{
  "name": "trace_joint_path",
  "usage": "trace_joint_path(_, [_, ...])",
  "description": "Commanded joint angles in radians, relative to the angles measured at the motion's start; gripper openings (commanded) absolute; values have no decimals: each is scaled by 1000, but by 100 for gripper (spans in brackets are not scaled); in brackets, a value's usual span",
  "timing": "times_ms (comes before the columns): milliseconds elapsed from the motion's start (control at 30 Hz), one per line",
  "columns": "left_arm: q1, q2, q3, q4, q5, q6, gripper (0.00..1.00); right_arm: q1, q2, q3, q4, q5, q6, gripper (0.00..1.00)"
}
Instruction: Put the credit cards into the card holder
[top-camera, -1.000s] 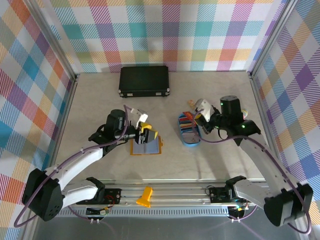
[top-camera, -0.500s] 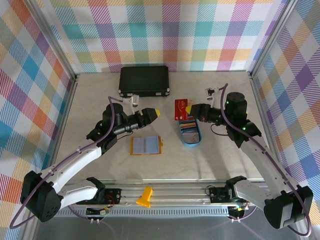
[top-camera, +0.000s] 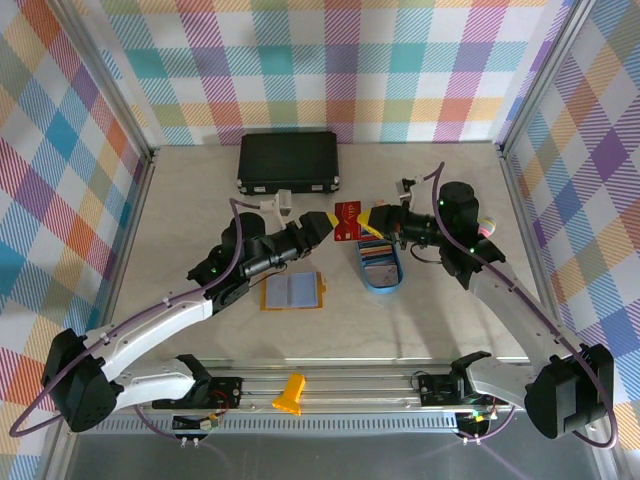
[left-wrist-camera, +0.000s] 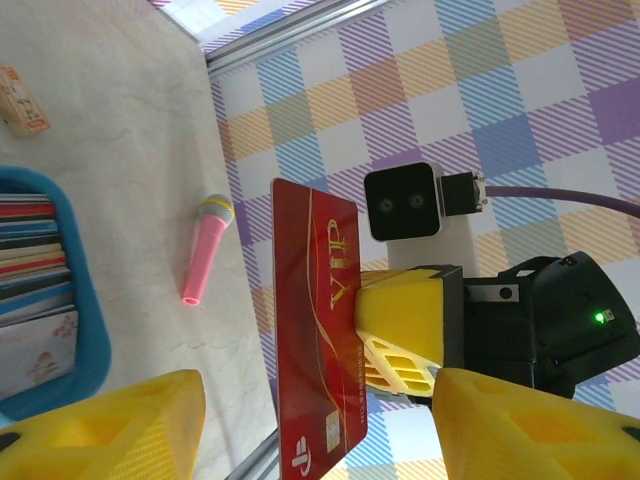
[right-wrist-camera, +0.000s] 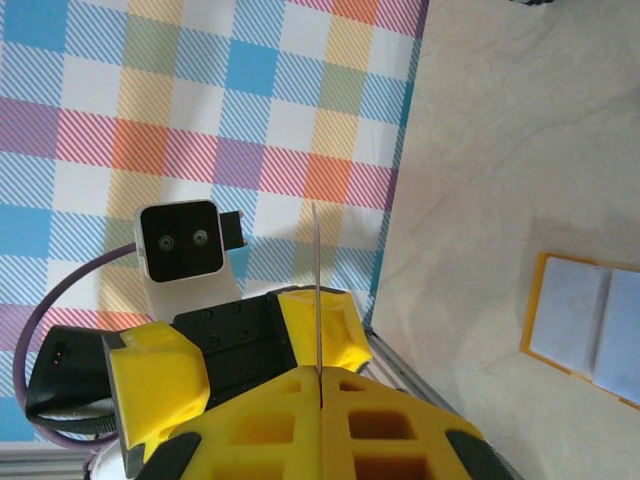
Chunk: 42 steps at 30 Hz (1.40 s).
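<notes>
My right gripper (top-camera: 372, 218) is shut on a red credit card (top-camera: 347, 222) marked VIP and holds it upright above the table. In the left wrist view that card (left-wrist-camera: 315, 320) stands between the spread yellow fingers (left-wrist-camera: 110, 430) of my left gripper (left-wrist-camera: 315, 405), which is open and clear of it on both sides. Seen edge-on in the right wrist view, the card (right-wrist-camera: 317, 280) is pinched in my right gripper (right-wrist-camera: 320, 385). The card holder (top-camera: 292, 291) lies open and flat, yellow with pale blue pockets, below my left gripper (top-camera: 322, 225). More credit cards (top-camera: 377, 255) sit stacked in a blue tray.
The blue oval tray (top-camera: 383, 283) lies right of the card holder. A large black case (top-camera: 288, 162) stands at the back. A pink toy microphone (left-wrist-camera: 205, 250) and a small orange block (left-wrist-camera: 20, 100) lie beyond the tray. Checked walls close in three sides.
My right gripper lifted the red card from the tray and carried it left. My left gripper rose off the card holder and swung right until its open fingers flank the card.
</notes>
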Motion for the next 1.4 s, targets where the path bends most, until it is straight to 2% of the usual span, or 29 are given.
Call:
trace_joint_path(0, [-20,9,27,45,-70,-58,61,6,10,35,75,-24,60,0])
trace_joint_path(133, [-22,2,10,23,-84,-72,59,9,16,43,85,-31,89,0])
trace_joint_path(200, [-22,7,2,44,-62,-73,54,10,16,41,77,-27,96,0])
trace_joint_path(300, [-22,23,-10,124,-10,-89,38,26,19,33,92,-23,109,0])
trace_joint_path(500, [-20,27,-29,183,38,-94,26,54,40,3,198,-5,168,0])
trace_joint_path(567, [-18,20,-28,175,55,-78,15,58,44,-7,230,12,185,0])
trace_joint_path(600, [-14,14,-33,175,61,-73,9,58,41,-8,229,24,180,2])
trace_joint_path(667, [-1,-8,-66,193,53,-89,0,56,32,6,182,45,149,22])
trace_joint_path(733, [28,-23,-110,235,50,-129,0,54,22,19,136,46,105,33])
trace_joint_path(867, [60,-3,-125,311,128,-143,0,29,10,1,124,3,43,40])
trace_joint_path(1033, [59,6,-121,315,187,-122,0,12,58,39,3,-115,-64,41])
trace_joint_path(1133, [59,-1,-125,304,200,-122,0,12,66,54,-79,-125,-118,43])
trace_joint_path(1267, [59,-9,-154,329,195,-134,0,13,94,55,-11,-214,-103,38])
trace_joint_path(1367, [59,-12,-166,337,193,-137,0,13,97,53,-4,-223,-108,31])
